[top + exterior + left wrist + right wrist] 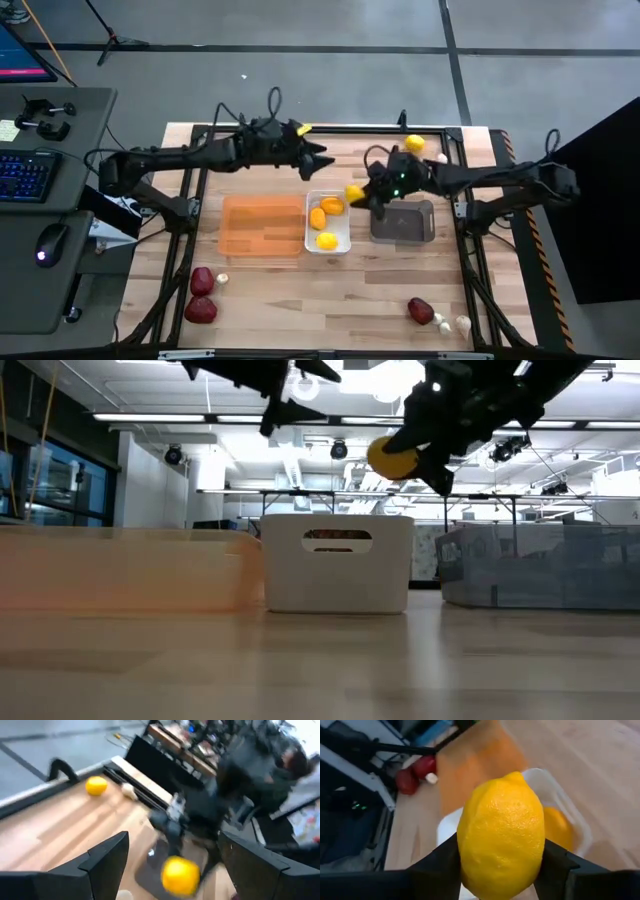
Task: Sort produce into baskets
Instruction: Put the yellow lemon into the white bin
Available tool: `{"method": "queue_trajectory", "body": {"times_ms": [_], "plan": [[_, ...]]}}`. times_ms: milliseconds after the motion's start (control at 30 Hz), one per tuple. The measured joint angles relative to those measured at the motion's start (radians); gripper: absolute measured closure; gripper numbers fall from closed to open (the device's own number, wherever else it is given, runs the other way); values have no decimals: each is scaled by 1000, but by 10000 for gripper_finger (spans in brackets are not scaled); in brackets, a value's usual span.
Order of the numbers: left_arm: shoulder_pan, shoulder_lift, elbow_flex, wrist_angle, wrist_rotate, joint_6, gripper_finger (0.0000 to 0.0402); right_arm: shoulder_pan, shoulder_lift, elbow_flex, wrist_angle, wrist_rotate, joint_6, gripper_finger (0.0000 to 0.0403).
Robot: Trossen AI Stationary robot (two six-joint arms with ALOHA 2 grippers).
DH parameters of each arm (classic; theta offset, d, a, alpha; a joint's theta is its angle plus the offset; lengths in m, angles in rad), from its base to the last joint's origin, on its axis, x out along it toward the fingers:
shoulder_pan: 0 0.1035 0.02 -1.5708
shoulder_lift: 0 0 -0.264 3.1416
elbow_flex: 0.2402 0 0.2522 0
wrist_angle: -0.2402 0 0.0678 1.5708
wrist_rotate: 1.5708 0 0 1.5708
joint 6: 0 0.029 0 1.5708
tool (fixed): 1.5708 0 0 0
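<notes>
My right gripper is shut on a yellow lemon, held in the air beside the white bin's far right corner; the lemon also shows in the low view and the left wrist view. The white bin holds lemon-like pieces. The orange tray lies left of it, the dark grey bin right of it. My left gripper is open and empty above the table's far middle. Dark red pieces and white bulbs lie near the front edge. My right gripper pinches the lemon's two long sides between its two fingers, across its middle. The lemon's pointed end faces away from the wrist. It is lifted clear, above the height of the bins.
Another lemon and a white bulb lie at the table's far right, by the black frame rail. A desk with keyboard and mouse stands left of the table.
</notes>
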Motion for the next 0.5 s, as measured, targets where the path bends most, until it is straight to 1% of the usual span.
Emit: {"method": "queue_trajectory", "body": {"times_ms": [133,267,400,500], "plan": [[34,-75,1,6,-38,27,106,55,82,31,15,47,2,210],[77,-151,1,-30,-57,73,106,72,185,94,-7,55,-2,182],[92,-244,1,-118,-47,118,106,72,271,202,-97,54,-41,148],[93,-318,1,-239,-46,176,106,67,309,317,-261,53,-100,131]]}}
